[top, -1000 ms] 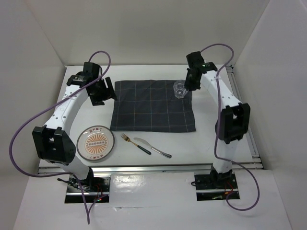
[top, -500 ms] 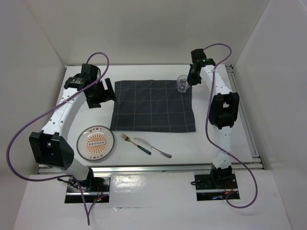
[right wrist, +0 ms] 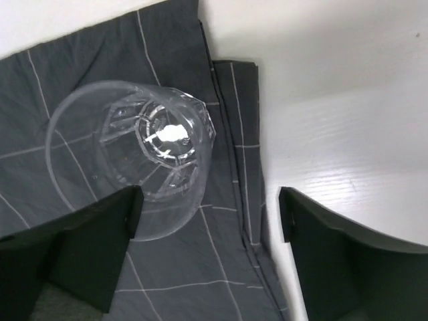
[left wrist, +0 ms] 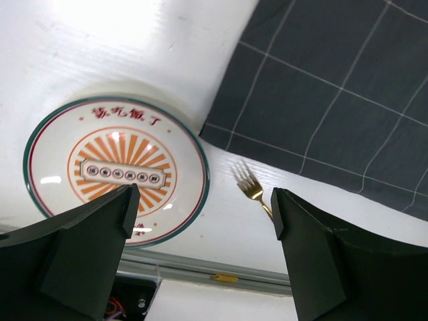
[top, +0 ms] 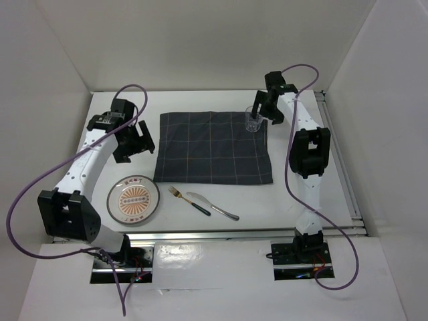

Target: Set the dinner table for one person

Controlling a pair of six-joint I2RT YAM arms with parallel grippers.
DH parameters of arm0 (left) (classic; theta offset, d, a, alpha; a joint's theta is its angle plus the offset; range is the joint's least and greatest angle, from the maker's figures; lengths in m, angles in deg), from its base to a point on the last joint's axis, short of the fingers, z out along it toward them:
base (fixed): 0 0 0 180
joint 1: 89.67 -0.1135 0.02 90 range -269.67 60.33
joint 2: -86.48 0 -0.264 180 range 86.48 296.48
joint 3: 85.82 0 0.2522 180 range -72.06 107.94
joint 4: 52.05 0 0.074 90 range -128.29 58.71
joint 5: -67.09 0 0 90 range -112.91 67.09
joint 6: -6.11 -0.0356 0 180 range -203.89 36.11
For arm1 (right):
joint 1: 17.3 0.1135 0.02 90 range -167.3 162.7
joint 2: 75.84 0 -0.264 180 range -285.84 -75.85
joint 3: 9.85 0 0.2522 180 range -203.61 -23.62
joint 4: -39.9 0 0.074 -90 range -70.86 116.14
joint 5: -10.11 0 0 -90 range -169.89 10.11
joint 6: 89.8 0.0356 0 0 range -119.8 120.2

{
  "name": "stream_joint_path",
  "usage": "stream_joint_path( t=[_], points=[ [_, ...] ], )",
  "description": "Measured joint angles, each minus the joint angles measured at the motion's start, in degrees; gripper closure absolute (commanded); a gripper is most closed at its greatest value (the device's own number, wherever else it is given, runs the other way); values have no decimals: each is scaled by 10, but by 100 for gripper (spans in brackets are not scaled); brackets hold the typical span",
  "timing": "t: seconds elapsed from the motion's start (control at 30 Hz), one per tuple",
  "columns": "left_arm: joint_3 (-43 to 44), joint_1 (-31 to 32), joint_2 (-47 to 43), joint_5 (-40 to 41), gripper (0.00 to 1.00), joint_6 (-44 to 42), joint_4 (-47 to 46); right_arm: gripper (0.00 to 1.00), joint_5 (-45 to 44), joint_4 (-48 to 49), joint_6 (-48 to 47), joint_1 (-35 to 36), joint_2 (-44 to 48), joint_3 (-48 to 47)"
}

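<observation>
A clear glass (top: 253, 121) stands upright on the far right corner of the dark grey checked cloth (top: 212, 148) on the white dinner table (top: 294, 200). My right gripper (top: 262, 107) hovers over it, open; in the right wrist view the glass (right wrist: 134, 154) sits by the left finger, not clamped, at the cloth's edge (right wrist: 200, 267). My left gripper (top: 134, 142) hangs open left of the cloth. Its wrist view shows the orange-patterned plate (left wrist: 114, 170) and the gold fork (left wrist: 249, 184) below the open gripper (left wrist: 204, 214).
The plate (top: 133, 200), fork (top: 176, 193) and a silver knife (top: 214, 207) lie in a row near the front edge. White walls enclose the table on three sides. A metal rail (top: 221, 232) runs along the near edge.
My right gripper has opened and let go of the glass, which now stands on the cloth's far right corner. My left gripper has drifted nearer and slightly left, towards the plate.
</observation>
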State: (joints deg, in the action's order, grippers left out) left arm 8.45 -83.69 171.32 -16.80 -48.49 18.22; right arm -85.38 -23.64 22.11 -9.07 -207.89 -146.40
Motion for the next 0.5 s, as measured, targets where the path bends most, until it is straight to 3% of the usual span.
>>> stream_joint_path(
  t=[0.3, 0.4, 0.5],
  points=[
    [15, -13, -28, 17, 1, 10, 25, 0, -5, 1, -6, 2, 19, 0],
    [54, -13, -28, 23, 2, 10, 31, 0, -12, 5, -6, 10, 73, 13],
    [88, -13, -34, 32, 2, 10, 31, 6, -5, 35, -7, 43, 181, 71]
  ],
)
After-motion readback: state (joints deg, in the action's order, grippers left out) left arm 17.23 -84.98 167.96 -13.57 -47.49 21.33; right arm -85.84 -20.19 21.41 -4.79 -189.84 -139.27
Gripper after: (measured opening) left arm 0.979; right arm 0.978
